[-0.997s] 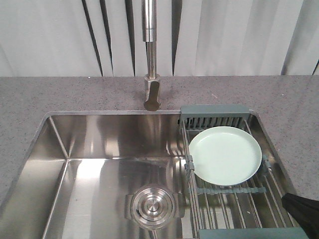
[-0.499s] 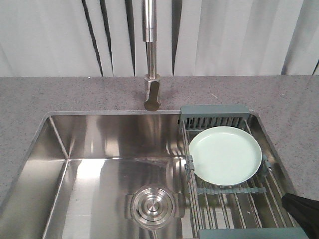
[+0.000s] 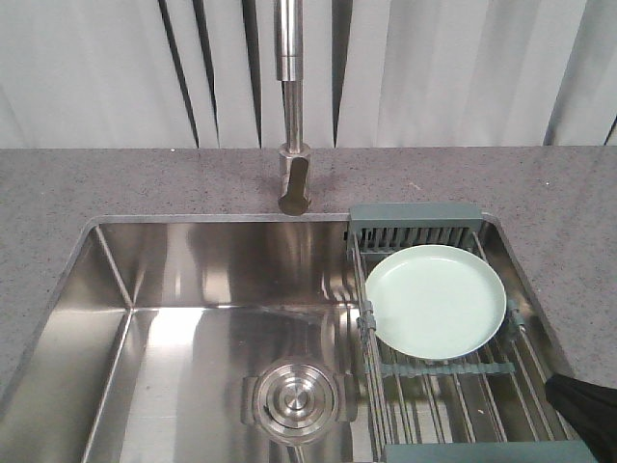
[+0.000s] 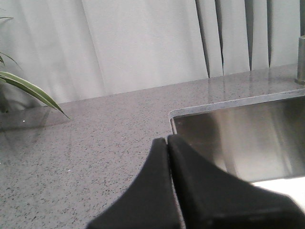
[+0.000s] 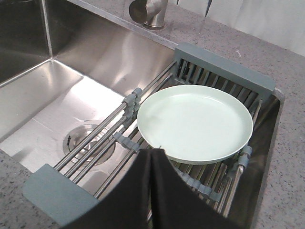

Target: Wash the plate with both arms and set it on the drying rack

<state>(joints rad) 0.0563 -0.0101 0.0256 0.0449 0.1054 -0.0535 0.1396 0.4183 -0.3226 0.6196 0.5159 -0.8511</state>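
One plate (image 3: 436,300), pale mint green, lies flat and face up on the wire bars of the drying rack (image 3: 415,224), toward the rack's far end and just short of the slotted grey-green end piece. The rack spans the right part of the steel sink (image 3: 193,280), with the round drain (image 3: 295,399) to its near left and the faucet (image 3: 293,135) on the counter (image 3: 116,183) beyond. In the right wrist view the right gripper (image 5: 151,153) has its black fingers pressed together with nothing between them, its tip just at the plate's near rim; whether it touches is unclear. The left gripper (image 4: 167,140) is likewise closed and empty, over the counter left of the sink, well apart from the plate.
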